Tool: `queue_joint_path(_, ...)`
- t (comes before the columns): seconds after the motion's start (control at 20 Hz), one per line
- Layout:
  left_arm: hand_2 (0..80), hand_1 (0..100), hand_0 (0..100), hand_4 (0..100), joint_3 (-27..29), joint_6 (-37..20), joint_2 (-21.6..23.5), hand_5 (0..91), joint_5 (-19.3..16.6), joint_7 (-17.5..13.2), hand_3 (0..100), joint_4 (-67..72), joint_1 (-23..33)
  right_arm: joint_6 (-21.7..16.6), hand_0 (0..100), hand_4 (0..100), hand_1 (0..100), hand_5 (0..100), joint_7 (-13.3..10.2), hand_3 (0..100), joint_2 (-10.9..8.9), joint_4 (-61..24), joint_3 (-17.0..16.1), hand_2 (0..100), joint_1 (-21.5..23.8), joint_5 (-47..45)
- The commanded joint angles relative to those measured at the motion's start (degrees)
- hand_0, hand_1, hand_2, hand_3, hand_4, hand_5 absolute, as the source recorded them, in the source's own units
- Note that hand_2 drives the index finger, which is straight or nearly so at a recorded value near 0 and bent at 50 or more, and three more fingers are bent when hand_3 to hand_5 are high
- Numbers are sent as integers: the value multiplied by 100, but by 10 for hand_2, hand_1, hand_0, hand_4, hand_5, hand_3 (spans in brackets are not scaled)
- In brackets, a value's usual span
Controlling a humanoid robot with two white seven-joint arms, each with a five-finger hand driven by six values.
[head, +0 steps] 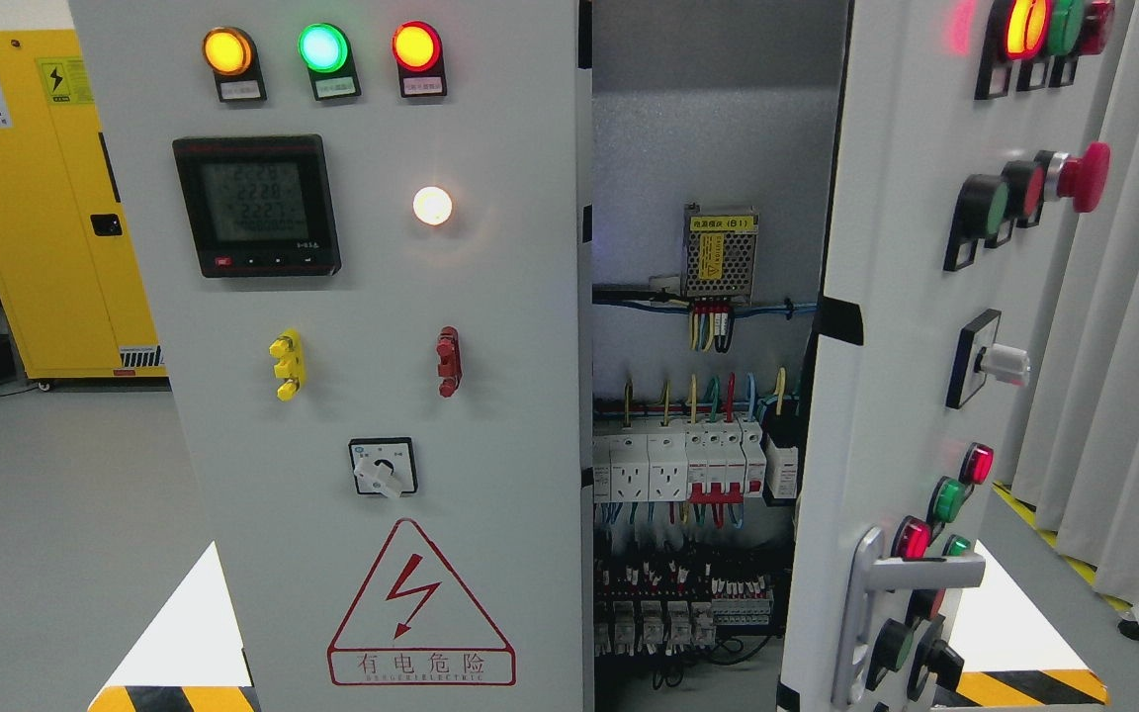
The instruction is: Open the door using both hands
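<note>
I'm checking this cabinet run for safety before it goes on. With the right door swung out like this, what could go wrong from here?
1. The open right door exposes the breakers and coloured wiring; a hand reaching in could touch or snag them, and the lit lamps suggest power is on.
2. The red mushroom button sticks out from the door face; a stray arm could press it.
3. Neither robot hand is in view, so the door seems unheld and may swing.

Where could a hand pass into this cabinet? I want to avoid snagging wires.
The bare patch is the upper interior, between the left door edge and the open right door, above the power supply. Below it, the breakers and terminal blocks are crowded with wiring.
</note>
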Motion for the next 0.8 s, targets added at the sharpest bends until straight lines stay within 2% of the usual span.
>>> queue_joint_path(0.0,0,0,0,0,20,-84,52,0,11,-3,0,-1054,323,-2,201,0,121,0,-5,0,-5,-5,1,0,2,0)
queue_joint_path(0.25,0,0,0,0,89,-102,52,0,98,-12,0,-1355,447,-2,201,0,120,0,-5,0,-5,-5,1,0,2,0)
queue_joint_path(0.35,0,0,0,0,361,-356,183,0,422,-90,0,-2098,578,-2,201,0,121,0,4,0,-5,-5,1,0,2,0)
queue_joint_path(0.4,0,0,0,0,371,-392,218,0,511,-248,0,-2642,762,-2,201,0,120,0,4,0,-5,-5,1,0,2,0)
queue_joint_path(0.5,0,0,0,0,354,-383,271,0,529,-940,0,-4152,1201,-2,202,0,120,0,-5,0,-5,-5,1,0,2,0)
queue_joint_path(0.65,0,0,0,0,388,-375,490,0,547,-2047,0,-5456,1361,-2,201,0,120,0,4,0,-5,-5,1,0,2,8)
queue_joint_path(0.75,0,0,0,0,406,-375,753,0,573,-2375,0,-6037,1361,-2,201,0,120,0,4,0,-5,-5,1,0,2,0)
